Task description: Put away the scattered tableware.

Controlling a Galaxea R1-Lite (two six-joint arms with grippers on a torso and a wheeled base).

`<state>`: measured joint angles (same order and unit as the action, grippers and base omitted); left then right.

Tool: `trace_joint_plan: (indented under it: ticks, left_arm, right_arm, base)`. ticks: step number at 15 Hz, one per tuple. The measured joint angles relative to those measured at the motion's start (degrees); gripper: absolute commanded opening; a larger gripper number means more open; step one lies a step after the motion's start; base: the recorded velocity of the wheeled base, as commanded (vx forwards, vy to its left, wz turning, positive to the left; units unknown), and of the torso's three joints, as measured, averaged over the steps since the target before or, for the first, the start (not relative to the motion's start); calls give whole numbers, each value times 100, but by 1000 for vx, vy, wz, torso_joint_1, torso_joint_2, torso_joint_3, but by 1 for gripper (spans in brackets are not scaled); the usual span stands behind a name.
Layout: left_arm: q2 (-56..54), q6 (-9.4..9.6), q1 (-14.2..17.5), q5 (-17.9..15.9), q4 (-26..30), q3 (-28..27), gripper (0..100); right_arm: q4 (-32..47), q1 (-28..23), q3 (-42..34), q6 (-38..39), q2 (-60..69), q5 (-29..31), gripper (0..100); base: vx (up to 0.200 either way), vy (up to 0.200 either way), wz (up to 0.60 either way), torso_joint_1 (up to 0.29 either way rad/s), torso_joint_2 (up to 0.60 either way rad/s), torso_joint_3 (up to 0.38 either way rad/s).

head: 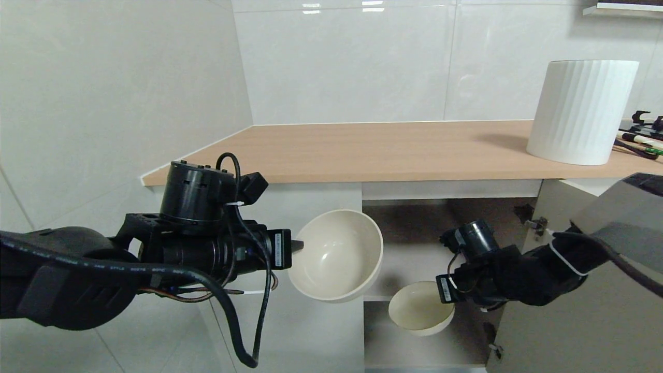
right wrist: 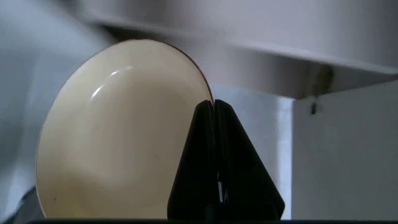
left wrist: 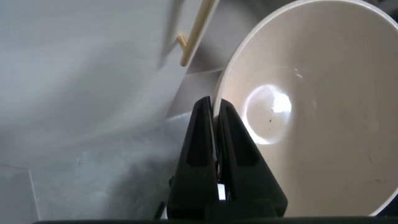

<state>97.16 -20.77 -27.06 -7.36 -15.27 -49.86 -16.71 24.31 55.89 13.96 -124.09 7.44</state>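
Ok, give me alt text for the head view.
The left gripper holds a large cream bowl by its rim, and the right gripper a smaller cream bowl, before an open cabinet under a wooden counter. A white ribbed canister stands on it.

The larger bowl [left wrist: 323, 124] is cut off at the edge of the left wrist view.

Robot's left arm [head: 77, 269] stretches level across its front, wrist turned so the left gripper [head: 297, 243] points toward its right side, fingers pinched tight on the rim of a large cream bowl [head: 336, 256] held tilted in the air. The right arm [head: 544, 269] comes in from the opposite side and sits lower, the right gripper [head: 449, 298] clamped the same way on the rim of a smaller cream bowl [head: 419, 308].
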Motion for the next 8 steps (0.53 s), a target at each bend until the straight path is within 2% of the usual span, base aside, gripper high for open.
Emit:
trace_joint_plan:
  ticks: [5,8]
  left_arm:
    - [24,4,0,0,0,2,0]
    - [66,4,0,0,-7,2,0]
  right_arm:
    - [-79,-416,1113,482,-1075,472,0]
    - [-88,-607,1703,512,-1602,1085,0]
  base:
    - [0,0,0,0,0,0]
    - [0,0,0,0,0,0]
